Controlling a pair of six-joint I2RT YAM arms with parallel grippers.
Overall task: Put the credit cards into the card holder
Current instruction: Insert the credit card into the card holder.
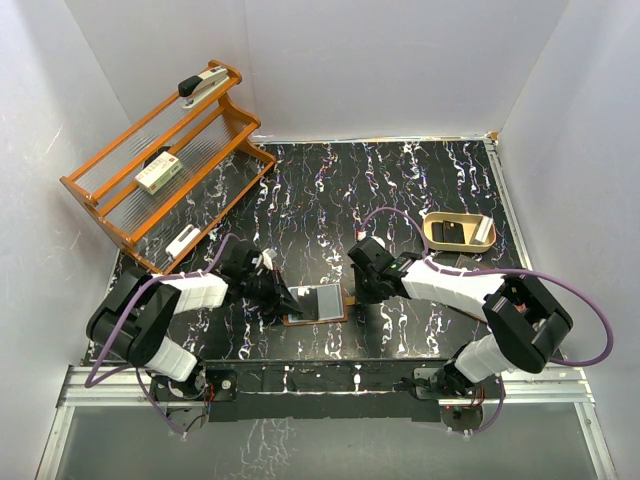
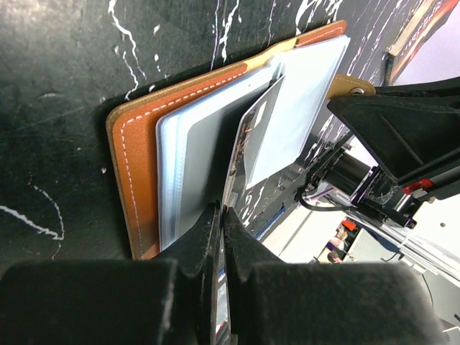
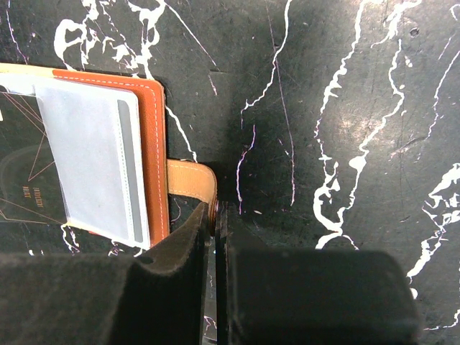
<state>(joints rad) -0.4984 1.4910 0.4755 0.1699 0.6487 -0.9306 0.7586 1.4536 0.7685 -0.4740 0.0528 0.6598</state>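
Left wrist view: the left pincer [image 2: 219,215], clenched edge-on around the short end of a grey credit card [image 2: 253,133], angles it toward the clear sleeves of the tan leather card holder [image 2: 133,151], which lies spread open on the black marbled desk [image 2: 65,86]. Thin, stiff and slick, the card looks liable to twist in a loose grip, so a firm pinch at its trailing edge seems the right hold. Right wrist view: the right pincer [image 3: 214,215] is closed on the holder's snap tab [image 3: 188,180], likely to stop the soft, light wallet sliding. From above, the left arm [image 1: 190,292] and right arm [image 1: 450,285] reach low and inward, wrists tipped down, meeting at the holder near the desk's front centre; a wooden rack [image 1: 160,150] stands well apart, far left.
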